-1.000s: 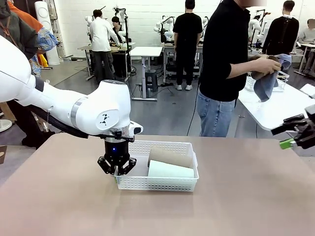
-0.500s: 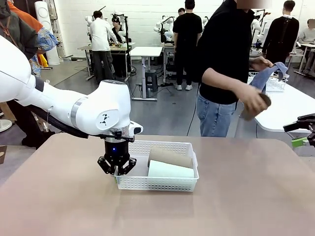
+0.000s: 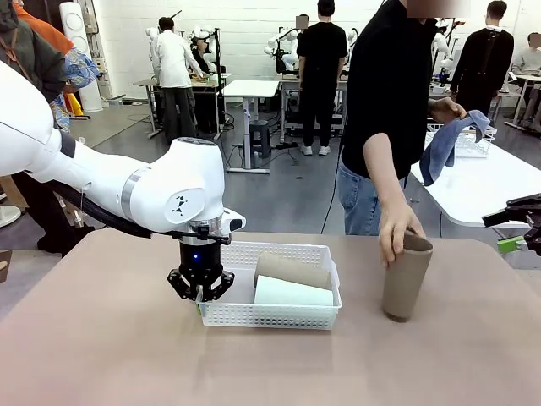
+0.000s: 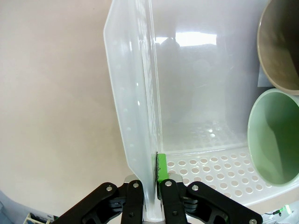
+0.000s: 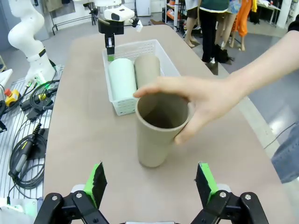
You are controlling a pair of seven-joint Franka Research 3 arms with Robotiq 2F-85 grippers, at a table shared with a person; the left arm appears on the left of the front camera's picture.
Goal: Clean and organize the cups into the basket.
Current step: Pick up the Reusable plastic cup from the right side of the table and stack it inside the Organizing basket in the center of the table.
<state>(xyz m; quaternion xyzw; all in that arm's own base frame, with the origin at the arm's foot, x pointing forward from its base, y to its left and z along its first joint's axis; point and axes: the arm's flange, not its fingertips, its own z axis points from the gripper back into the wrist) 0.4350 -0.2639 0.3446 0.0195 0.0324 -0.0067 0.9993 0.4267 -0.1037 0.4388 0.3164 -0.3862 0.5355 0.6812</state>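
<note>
Two cups lie on their sides in the basket (image 3: pixel 272 319): a tan-brown cup (image 3: pixel 292 270) at the far side and the mint-green cup (image 3: pixel 293 293) just beside it at the near side, mouths toward the robot's left. One third cup, the upright tan cup (image 3: pixel 406 279), stands on the table (image 3: pixel 101 355) well to the right of the basket. The person's hand (image 3: pixel 396 230) rests on its rim; the person's other hand holds a blue cloth (image 3: pixel 439 152).

Left gripper (image 3: pixel 199 292): jaws narrow, pinching the basket's left end wall, one green pad inside the wall and the other finger outside. Judged function: bracing the basket against sliding.

Right gripper (image 5: pixel 150 176): jaws spread wide, holding nothing, apart from the upright tan cup and aimed at it, with the cup centred between the fingers in the right wrist view.

Step in hand, as judged: handover of the third, wiped cup; two cups are stowed, one is not.

Next move calls for:
1. Wait until the hand is off the rim.
2. Advance the right gripper to straddle the cup body and close on it.
3. Lift, tip the cup horizontal, and lay it in the free space at the basket's left part, beside the stowed cups.

Caution: a high grasp on the tapered wall may slip or topple the cup.
</note>
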